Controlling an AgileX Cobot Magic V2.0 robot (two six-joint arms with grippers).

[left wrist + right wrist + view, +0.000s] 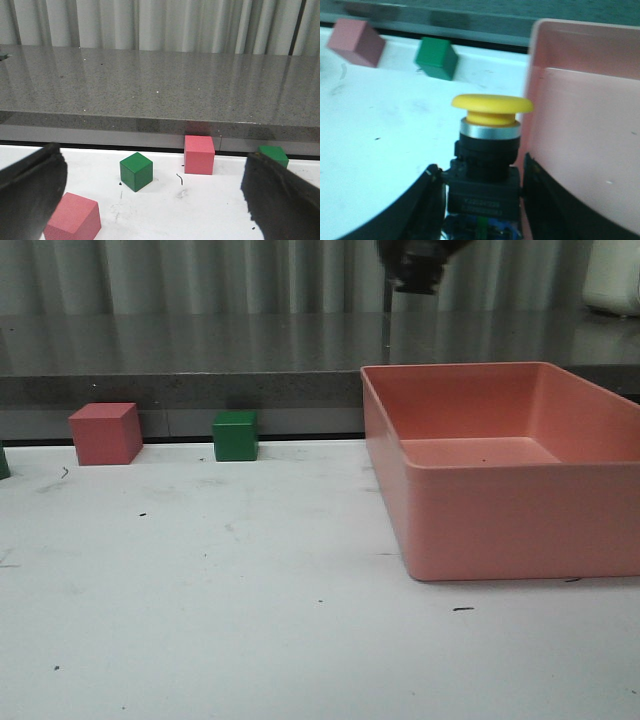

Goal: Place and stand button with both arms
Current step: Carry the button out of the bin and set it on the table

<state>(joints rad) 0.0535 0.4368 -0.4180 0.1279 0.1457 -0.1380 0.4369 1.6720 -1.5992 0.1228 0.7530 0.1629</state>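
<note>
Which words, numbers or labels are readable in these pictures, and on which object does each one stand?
Nothing can be read with certainty.
Button, held between the right gripper fingers: a light line of printed characters on its dark base, too blurred to read.
Red cubes, green cubes, pink bin: no text visible.

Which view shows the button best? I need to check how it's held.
The right wrist view: the button fills the centre, yellow cap up, its dark base gripped in the right pincer. The front and left wrist views show none of it.
</note>
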